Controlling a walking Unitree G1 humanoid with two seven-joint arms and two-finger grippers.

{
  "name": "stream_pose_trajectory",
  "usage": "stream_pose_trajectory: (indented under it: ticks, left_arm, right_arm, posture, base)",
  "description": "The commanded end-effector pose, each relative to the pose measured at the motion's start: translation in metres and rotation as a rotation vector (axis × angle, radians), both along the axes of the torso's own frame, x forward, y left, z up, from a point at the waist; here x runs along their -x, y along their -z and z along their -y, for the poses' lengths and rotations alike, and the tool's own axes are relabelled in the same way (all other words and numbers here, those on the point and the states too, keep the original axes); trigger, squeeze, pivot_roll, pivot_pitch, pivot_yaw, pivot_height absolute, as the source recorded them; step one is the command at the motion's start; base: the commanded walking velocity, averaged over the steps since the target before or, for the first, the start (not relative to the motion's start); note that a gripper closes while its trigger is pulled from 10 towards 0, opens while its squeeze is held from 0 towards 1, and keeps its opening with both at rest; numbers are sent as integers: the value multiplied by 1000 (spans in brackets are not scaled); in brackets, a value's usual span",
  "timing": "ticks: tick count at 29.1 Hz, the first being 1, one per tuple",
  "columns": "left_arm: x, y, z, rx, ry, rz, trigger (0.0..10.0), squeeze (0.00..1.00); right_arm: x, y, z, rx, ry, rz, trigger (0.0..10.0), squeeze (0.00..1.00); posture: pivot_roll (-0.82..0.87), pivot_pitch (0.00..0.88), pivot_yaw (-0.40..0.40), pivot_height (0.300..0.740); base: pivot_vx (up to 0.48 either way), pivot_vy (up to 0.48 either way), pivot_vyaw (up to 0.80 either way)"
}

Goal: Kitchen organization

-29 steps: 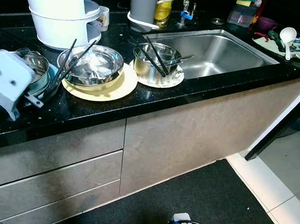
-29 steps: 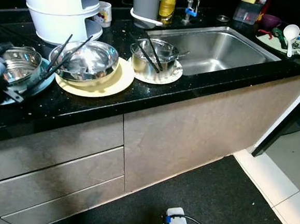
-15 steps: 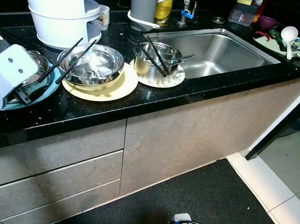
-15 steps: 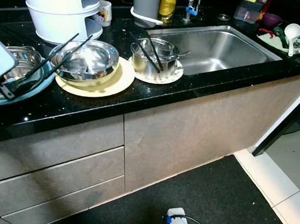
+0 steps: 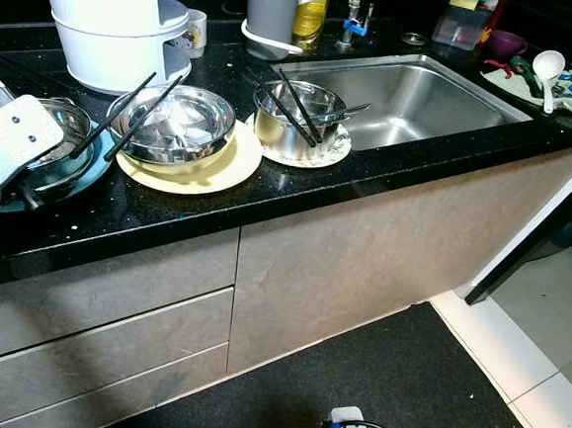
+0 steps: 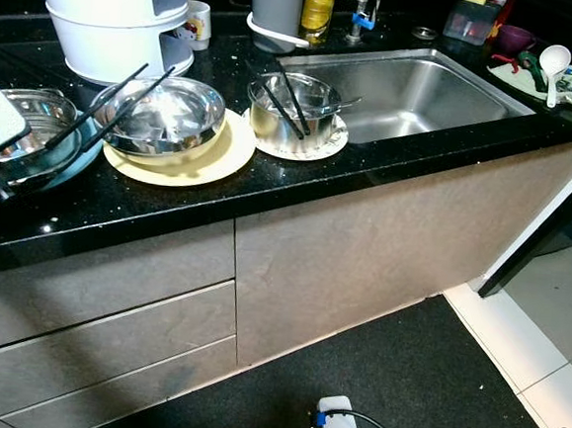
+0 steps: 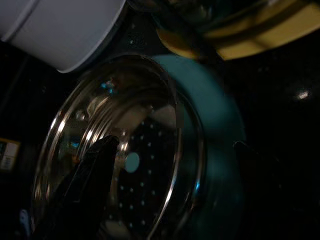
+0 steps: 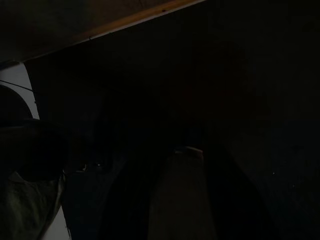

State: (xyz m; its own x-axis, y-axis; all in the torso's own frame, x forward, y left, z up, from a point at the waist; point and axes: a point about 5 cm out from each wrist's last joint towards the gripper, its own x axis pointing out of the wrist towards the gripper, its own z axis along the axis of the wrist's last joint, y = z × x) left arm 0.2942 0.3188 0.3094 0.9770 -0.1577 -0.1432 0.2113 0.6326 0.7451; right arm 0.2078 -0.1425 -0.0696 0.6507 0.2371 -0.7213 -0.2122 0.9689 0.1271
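Steel is what I have under my hand: a small bowl (image 7: 125,150) with a perforated bottom, sitting on a teal plate (image 7: 220,130) at the left end of the black surface (image 5: 167,215). My left jaws (image 7: 174,147) stand apart. One finger (image 7: 95,170) is above the bowl, and a dim shape that I take for the other is out beyond the plate's edge. Nothing is clamped now.

I judge the step in hand to be drawing back after laying down the dark sticks; this bowl stays where it is. Were I to take it later:

- **Grip:** that spread takes in bowl wall and plate rim together. I would narrow it so the outer finger drops between the two, then pinch the thin wall alone.
- **Squeeze:** polished steel is slippery, so I would press firmly and low on the wall, not at the lip.
- **Lift:** I would raise it straight up until it is free of the plate, or the plate may drag along.
- **Neighbours:** a larger steel bowl (image 5: 174,126) on a yellow plate (image 5: 221,164) sits just beside, with two dark sticks (image 5: 140,113) leaning over its rim my way. A white pot (image 5: 112,32) stands close behind. Any swing right should wait until the bowl is above those sticks.

My right arm hangs idle in the dark, and I cannot tell how its jaws stand.
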Motion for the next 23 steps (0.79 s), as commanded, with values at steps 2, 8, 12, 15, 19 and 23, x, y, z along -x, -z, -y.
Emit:
stream_pose_trajectory:
  ticks: [2, 8, 12, 15, 19, 23]
  left_arm:
    - [7, -11, -11, -66, -4, 17, 10000, 0]
    - [16, 7, -12, -184, 34, -81, 10000, 0]
    - [16, 14, -12, -251, 2, -31, 10000, 0]
    - [16, 13, -12, -295, -5, 6, 10000, 0]
    - [18, 7, -14, -326, -43, 139, 10000, 0]
    - [18, 4, -13, -365, -65, 208, 10000, 0]
  right_arm:
    - [9, 6, 2, 4, 5, -37, 10000, 0]
    - [8, 5, 1, 2, 5, -37, 10000, 0]
    - [8, 5, 0, 1, -1, -37, 10000, 0]
    - [8, 5, 0, 0, -1, -36, 10000, 0]
    - [8, 5, 0, 1, 1, -35, 10000, 0]
    - [8, 5, 0, 2, -3, -36, 10000, 0]
  posture:
    - [-15, 149, -63, 740]
    - [-10, 155, -64, 740]
    - [-9, 155, -66, 740]
    - [-13, 156, -65, 740]
    - [-13, 157, -65, 740]
    - [-8, 156, -70, 740]
  base:
    - [0, 0, 0]
    - [0, 0, 0]
    - [0, 0, 0]
    - [0, 0, 0]
    - [0, 0, 0]
    - [0, 0, 0]
